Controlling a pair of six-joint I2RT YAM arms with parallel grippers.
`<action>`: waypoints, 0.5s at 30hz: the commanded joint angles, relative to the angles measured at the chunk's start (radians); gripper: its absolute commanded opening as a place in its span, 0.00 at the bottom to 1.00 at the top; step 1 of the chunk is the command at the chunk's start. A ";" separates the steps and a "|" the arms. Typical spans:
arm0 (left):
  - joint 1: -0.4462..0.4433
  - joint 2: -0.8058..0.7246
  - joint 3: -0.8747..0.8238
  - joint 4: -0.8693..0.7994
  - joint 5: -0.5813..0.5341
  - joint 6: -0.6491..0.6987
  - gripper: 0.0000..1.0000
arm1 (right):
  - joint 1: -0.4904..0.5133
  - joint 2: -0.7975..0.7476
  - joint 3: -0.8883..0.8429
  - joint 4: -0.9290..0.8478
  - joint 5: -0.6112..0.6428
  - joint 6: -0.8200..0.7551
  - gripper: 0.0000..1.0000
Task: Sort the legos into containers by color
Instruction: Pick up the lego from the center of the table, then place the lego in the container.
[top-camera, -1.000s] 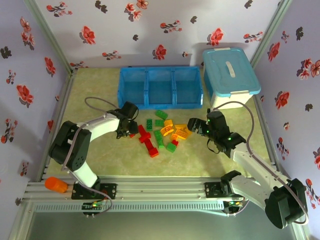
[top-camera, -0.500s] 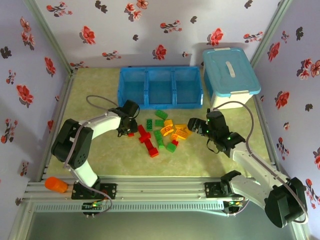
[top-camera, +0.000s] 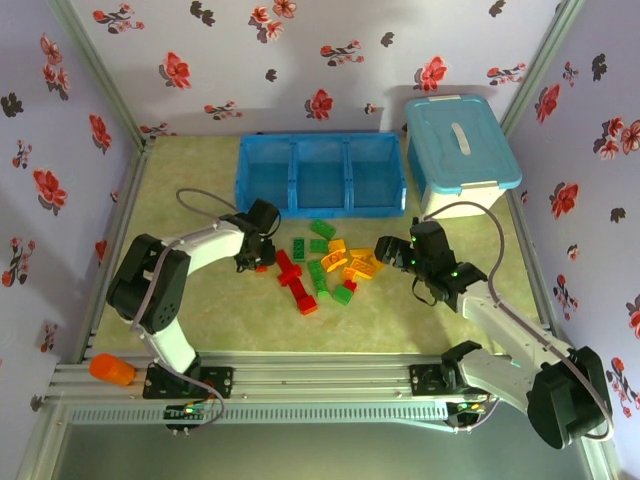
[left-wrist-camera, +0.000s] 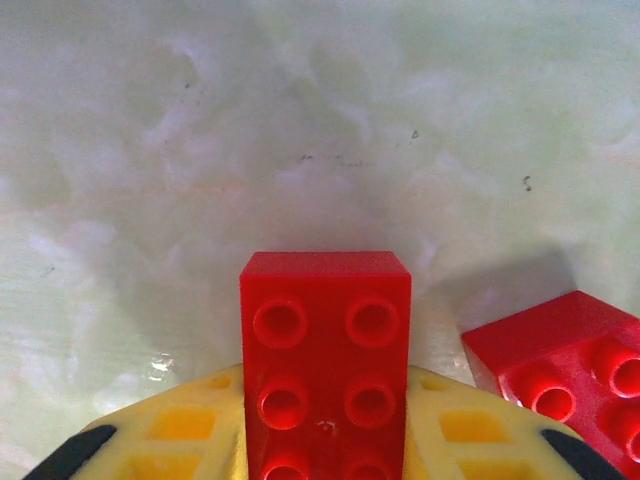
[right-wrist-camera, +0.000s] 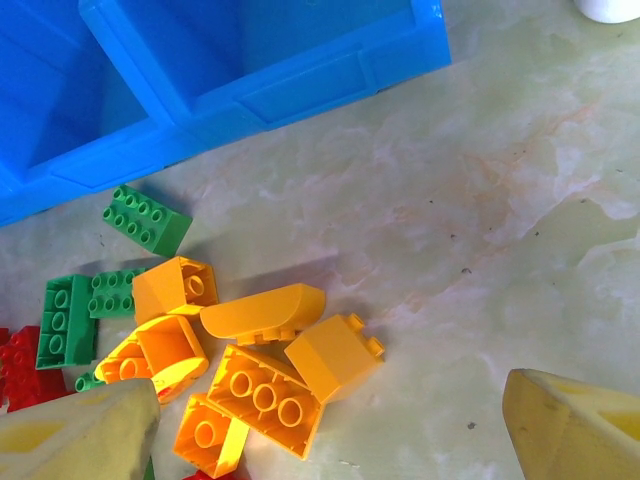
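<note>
The left gripper (left-wrist-camera: 325, 445) has closed on a red brick (left-wrist-camera: 325, 340); the right gripper (right-wrist-camera: 325, 440) hangs open, empty. The tray (top-camera: 320, 208) holds no legos (top-camera: 330, 268) yet.

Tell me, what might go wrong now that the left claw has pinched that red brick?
1. The left gripper pinches the red brick near one end, so it might tilt or slip when lifted.
2. A second red brick lies close beside it and could get knocked.
3. The right gripper hangs open over crowded orange bricks and may catch two.
</note>
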 joint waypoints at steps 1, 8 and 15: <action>-0.002 -0.030 0.067 -0.066 -0.035 0.030 0.22 | 0.007 -0.017 -0.013 0.019 0.026 0.018 0.89; 0.006 -0.035 0.291 -0.159 -0.079 0.120 0.21 | 0.007 -0.036 -0.039 0.021 0.013 0.019 0.89; 0.052 0.100 0.554 -0.207 -0.078 0.194 0.20 | 0.007 -0.064 -0.044 -0.013 -0.014 0.001 0.88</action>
